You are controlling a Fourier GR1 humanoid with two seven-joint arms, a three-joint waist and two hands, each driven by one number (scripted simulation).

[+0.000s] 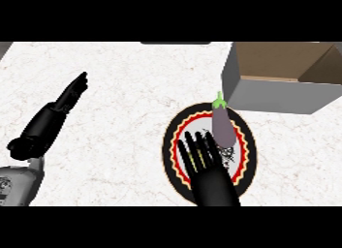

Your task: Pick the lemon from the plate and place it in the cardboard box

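Observation:
A round plate (172, 145) with a black rim and a red and yellow ring lies on the white marble counter, right of centre. My right hand (210, 177) hovers over the plate's lower half, fingers straight and pointing away from me. Part of the plate's black drawing shows beside its fingers; no lemon is in sight. A purple eggplant (223, 127) with a green stem lies on the plate's upper right, just beyond the fingertips. The open cardboard box (273, 94) stands at the back right, close to the plate's far edge.
My left hand (68, 99) rests open at the left, fingers straight and pointing up and right, well away from the plate. The box's near wall rises just behind the eggplant's stem. Bare marble counter (123, 77) spreads between the two hands.

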